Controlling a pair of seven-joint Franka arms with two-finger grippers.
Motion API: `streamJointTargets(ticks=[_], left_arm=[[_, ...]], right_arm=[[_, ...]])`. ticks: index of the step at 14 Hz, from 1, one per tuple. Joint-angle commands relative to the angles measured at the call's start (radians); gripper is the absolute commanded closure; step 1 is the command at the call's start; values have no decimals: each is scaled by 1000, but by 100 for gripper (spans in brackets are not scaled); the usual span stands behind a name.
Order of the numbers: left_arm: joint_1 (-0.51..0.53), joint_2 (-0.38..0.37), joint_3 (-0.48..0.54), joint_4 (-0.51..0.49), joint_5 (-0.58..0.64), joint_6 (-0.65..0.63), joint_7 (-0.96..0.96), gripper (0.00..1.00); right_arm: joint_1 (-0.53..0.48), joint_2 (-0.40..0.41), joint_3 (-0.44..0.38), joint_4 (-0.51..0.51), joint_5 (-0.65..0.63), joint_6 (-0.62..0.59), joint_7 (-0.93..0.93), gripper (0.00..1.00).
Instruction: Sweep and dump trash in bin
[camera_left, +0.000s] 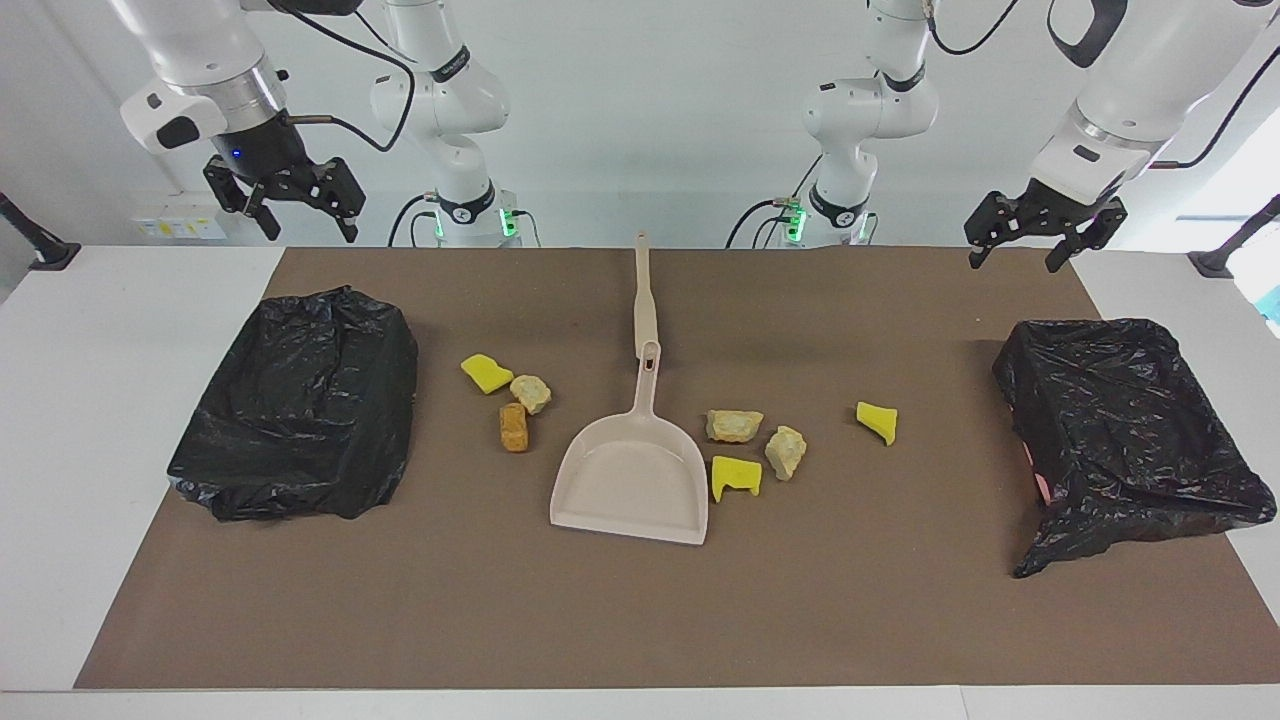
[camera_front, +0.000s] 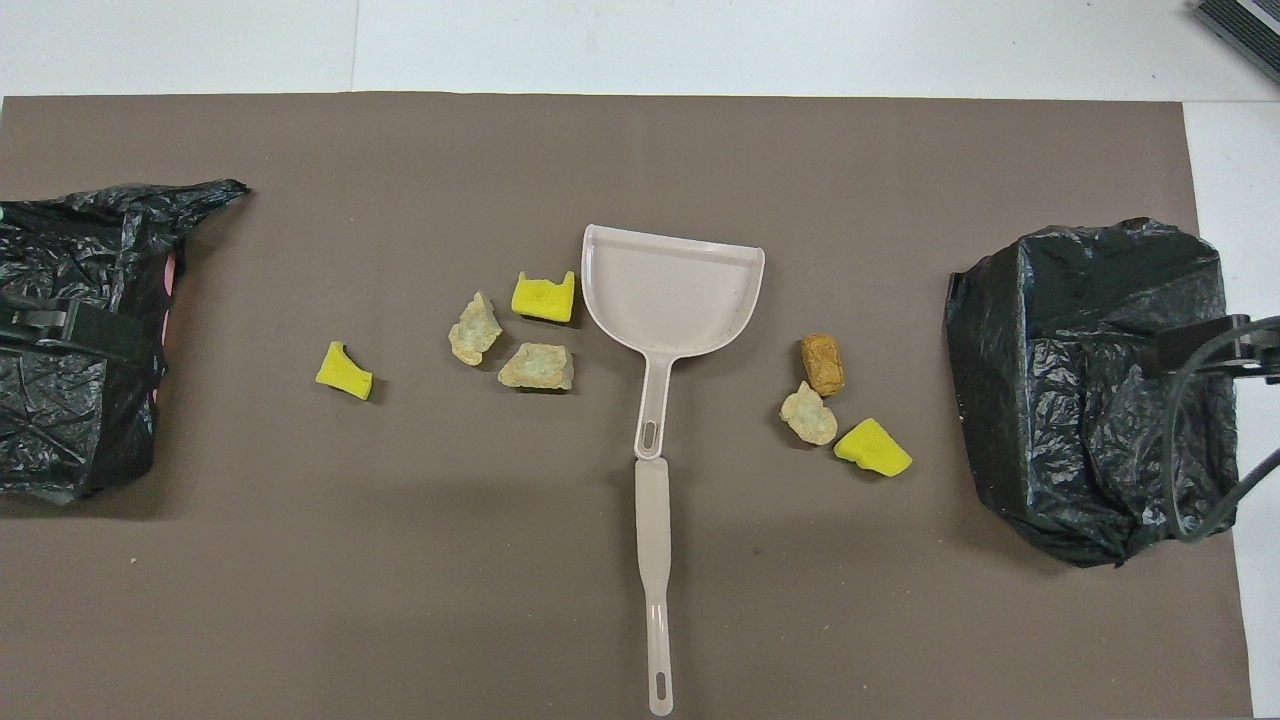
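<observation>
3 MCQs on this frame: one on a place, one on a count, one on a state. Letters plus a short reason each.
1. Where does the orange-brown chunk lie?
A. in the dustpan
B. on the mat, toward the right arm's end, beside a beige lump
C. on a black bag

2. How many bright yellow sponge pieces are on the mat?
A. one
B. three
C. five

3. What is the state of the dustpan?
A. flat on the mat, empty, untouched
B. held up by the left gripper
C. full of scraps

Key:
1 B: it sits by the beige lump, between the dustpan and the bag-lined bin at the right arm's end.
2 B: yellow pieces show at and.
3 A: its tray is bare; the left gripper and right gripper hang open, up near the bases.
</observation>
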Motion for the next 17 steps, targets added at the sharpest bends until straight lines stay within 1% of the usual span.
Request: streamJointTargets(ticks=[1, 17], left_arm=[[8, -7, -5, -9, 3, 0, 5, 0], [-4, -21, -11, -24, -14, -10, 14, 0]], right_arm=[[-16, -33, 9, -40, -2, 15, -27, 0], [-20, -36, 2, -41, 4, 12, -27, 0]])
